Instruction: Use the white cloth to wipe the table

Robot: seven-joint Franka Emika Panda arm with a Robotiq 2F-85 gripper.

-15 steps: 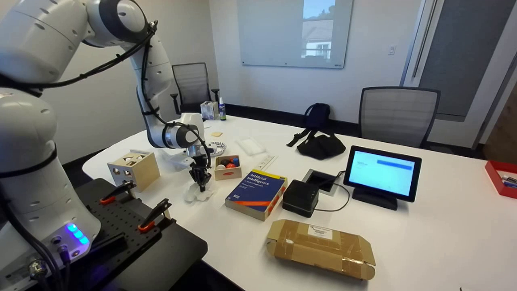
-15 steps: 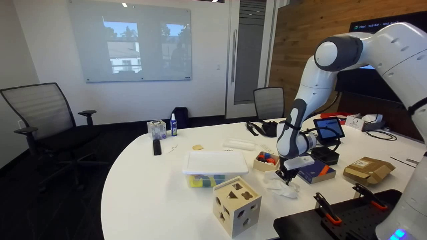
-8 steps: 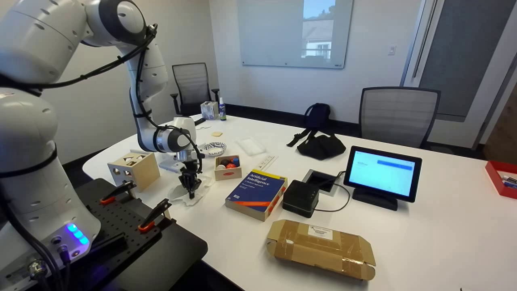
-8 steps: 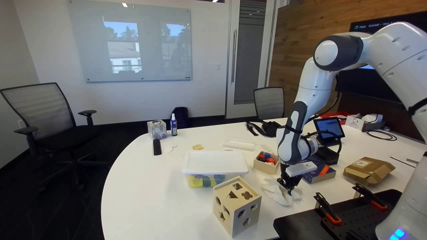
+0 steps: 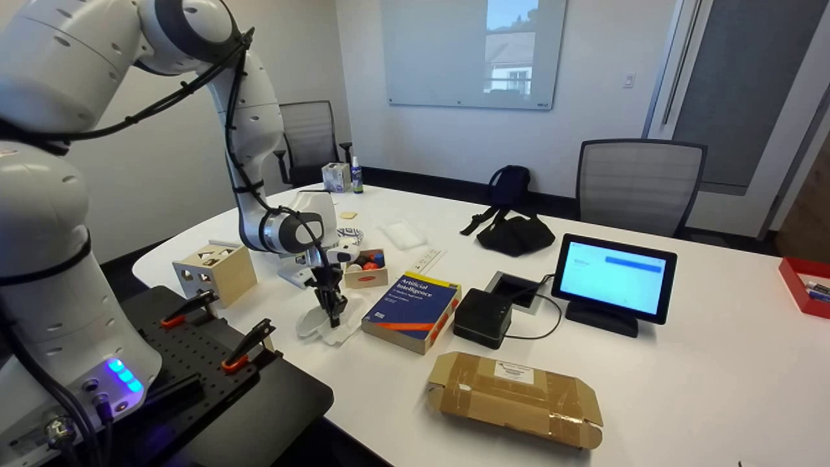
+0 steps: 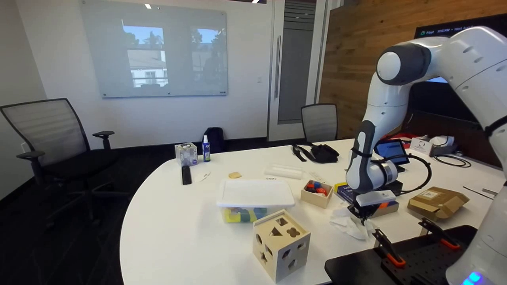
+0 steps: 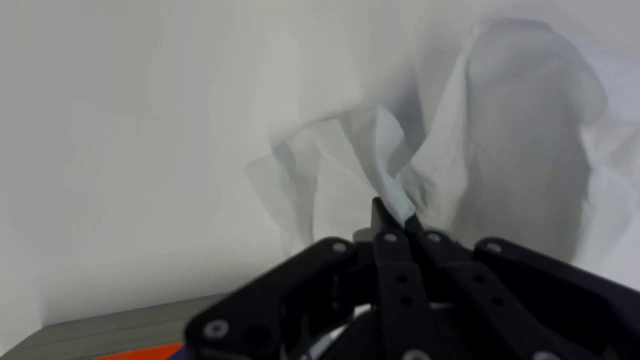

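End effector [image 7: 395, 216] pinching a fold of white cloth [image 7: 445, 162] (rest lies crumpled) on the bench [image 6: 170, 233], near blue book [image 5: 412, 308]. Wooden cube [image 6: 281, 247], shaped holes, stands there too.

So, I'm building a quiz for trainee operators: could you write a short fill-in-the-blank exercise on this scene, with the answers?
The hand pinches a cloth coloured ____.
The book near the cloth has "Artificial ____" printed on it.
The orange-and-black clamps number ____.
The shape-sorting cube is made of ____.

Missing words: white; Intelligence; two; wood.
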